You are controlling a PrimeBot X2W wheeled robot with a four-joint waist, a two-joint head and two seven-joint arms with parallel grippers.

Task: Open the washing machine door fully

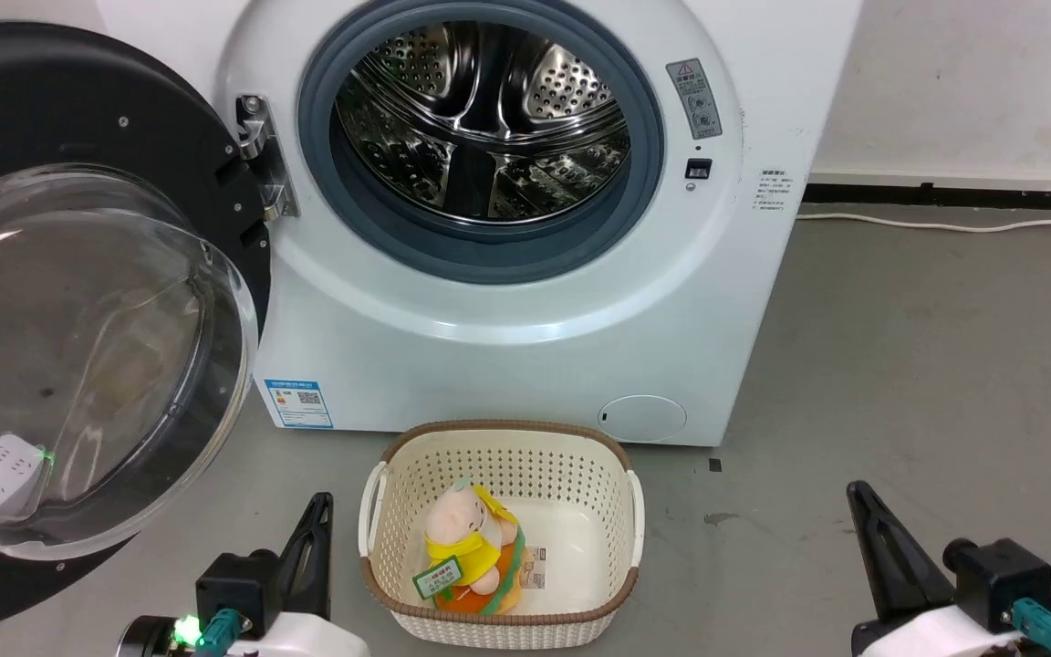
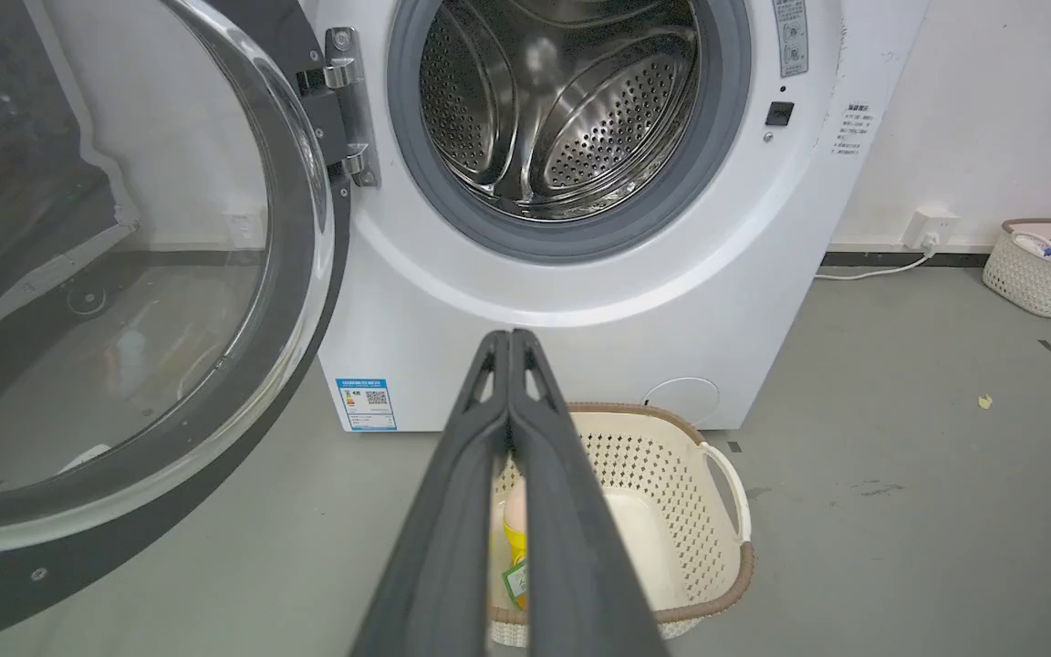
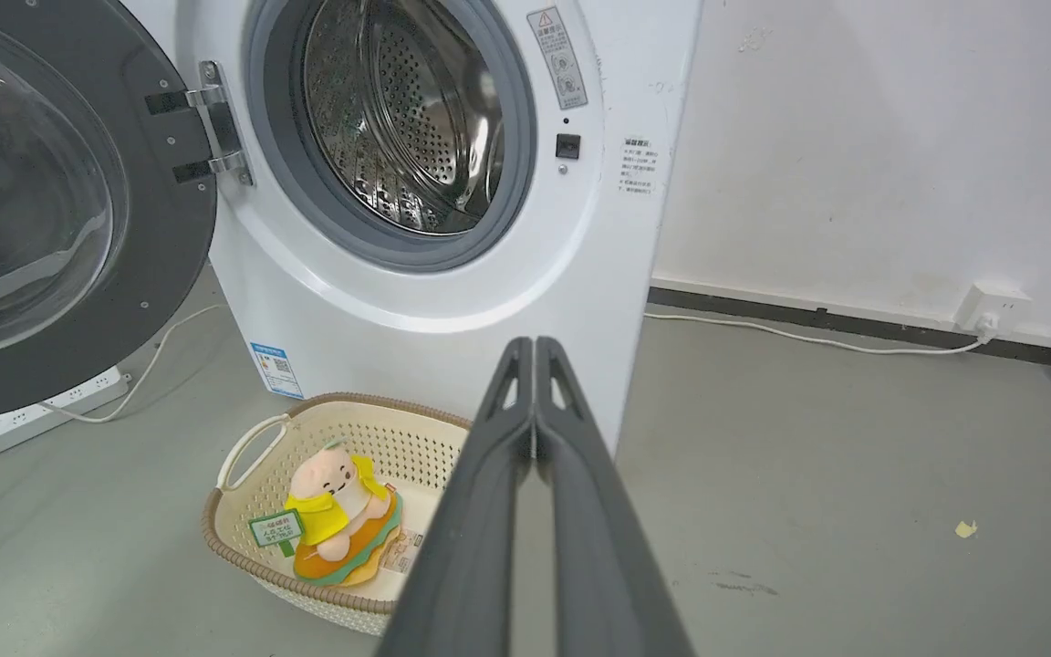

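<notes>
The washing machine door (image 1: 78, 347), a black disc with a bulging clear glass window, stands swung wide to the left on its metal hinge (image 1: 261, 155); it also shows in the left wrist view (image 2: 124, 274) and the right wrist view (image 3: 60, 210). The steel drum (image 1: 480, 119) is exposed. My left gripper (image 1: 320, 502) is shut at the lower left, apart from the door, with its fingers (image 2: 509, 342) pressed together. My right gripper (image 1: 858, 493) is shut at the lower right, with nothing between its fingers (image 3: 533, 347).
A cream basket (image 1: 498, 447) holding a plush toy (image 1: 471, 547) sits on the grey floor before the machine, between my grippers. A power strip (image 3: 42, 411) lies under the door. A wall socket (image 3: 991, 310) and another basket (image 2: 1050, 265) are to the right.
</notes>
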